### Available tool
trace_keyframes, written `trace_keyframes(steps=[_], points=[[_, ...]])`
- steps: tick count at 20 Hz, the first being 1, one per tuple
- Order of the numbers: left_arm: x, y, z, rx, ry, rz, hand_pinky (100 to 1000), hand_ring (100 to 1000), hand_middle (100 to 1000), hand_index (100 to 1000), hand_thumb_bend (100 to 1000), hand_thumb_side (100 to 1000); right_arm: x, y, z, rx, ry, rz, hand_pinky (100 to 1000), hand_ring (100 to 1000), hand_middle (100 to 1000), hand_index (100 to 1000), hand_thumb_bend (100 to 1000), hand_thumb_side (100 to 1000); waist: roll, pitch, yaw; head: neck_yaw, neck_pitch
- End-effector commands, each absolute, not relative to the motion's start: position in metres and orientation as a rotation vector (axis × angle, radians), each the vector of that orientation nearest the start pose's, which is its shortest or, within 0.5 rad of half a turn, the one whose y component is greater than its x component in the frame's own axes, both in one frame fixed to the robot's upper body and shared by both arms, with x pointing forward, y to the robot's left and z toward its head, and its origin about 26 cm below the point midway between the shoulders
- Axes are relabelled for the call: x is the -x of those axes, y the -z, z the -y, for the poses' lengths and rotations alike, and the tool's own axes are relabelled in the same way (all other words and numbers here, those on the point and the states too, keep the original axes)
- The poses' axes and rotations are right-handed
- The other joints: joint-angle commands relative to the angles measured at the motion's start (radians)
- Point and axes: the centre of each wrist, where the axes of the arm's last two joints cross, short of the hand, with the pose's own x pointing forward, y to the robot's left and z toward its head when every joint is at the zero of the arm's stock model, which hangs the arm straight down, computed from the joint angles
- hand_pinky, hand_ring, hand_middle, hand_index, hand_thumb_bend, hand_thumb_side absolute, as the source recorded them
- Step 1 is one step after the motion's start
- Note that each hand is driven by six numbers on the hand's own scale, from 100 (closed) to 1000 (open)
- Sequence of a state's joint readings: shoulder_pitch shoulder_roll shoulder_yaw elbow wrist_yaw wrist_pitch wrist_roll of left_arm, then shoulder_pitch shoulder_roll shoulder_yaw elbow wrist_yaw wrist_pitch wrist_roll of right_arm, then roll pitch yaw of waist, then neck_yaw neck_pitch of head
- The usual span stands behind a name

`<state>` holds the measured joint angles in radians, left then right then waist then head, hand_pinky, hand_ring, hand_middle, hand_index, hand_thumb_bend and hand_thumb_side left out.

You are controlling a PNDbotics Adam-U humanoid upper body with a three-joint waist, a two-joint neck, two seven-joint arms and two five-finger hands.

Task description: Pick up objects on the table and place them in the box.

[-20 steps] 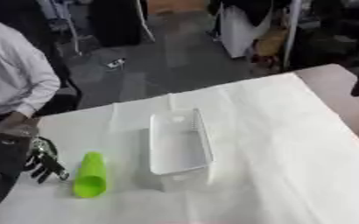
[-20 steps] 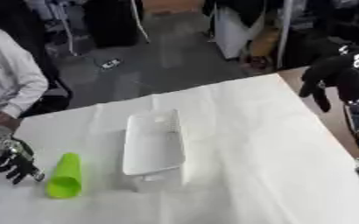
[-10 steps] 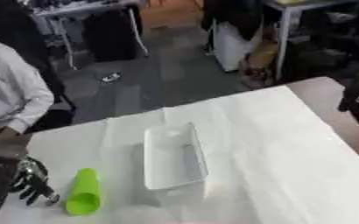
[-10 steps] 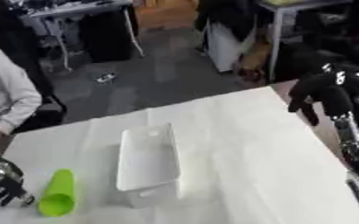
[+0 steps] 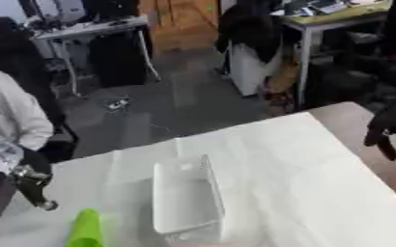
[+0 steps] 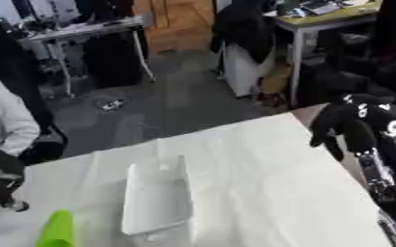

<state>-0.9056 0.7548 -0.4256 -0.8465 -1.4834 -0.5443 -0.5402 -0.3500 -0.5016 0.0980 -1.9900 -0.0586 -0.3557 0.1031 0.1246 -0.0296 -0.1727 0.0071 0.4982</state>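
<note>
Right robot hand (image 6: 353,126) raised higher, fingers relaxed — green object (image 5: 85,230) beside white box (image 5: 184,198); left unclear.

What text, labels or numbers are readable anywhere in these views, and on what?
None can be read.
White box: plain, no label visible.
Green object: no marking visible.
Right hand: small pale marks on the black casing, too blurred to read.
Left hand: no readable marking.
White table cover: plain.
</note>
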Motion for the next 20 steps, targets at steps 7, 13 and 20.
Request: trace_keyframes(steps=[7,13,20], points=[[-0.428,-0.244,-0.350,-1.139,2.814,0.690,1000,998,1000,929,953,740,-0.302,-0.227,0.259,-0.025,1.108,-3.395,100,405,501,627,100,754,-0.001,-0.007,-0.005,0.012,-0.021],[-0.417,-0.225,-0.348,-1.084,3.005,0.845,1000,1000,1000,948,864,594,-0.302,-0.229,0.258,-0.024,1.111,-3.388,100,405,501,627,100,753,0.004,-0.003,-0.013,0.024,-0.021],[-0.403,-0.203,-0.382,-1.022,3.111,1.165,1000,1000,1000,948,865,573,-0.302,-0.231,0.258,-0.024,1.108,-3.383,100,406,501,628,100,753,0.005,0.002,-0.019,0.039,-0.006]])
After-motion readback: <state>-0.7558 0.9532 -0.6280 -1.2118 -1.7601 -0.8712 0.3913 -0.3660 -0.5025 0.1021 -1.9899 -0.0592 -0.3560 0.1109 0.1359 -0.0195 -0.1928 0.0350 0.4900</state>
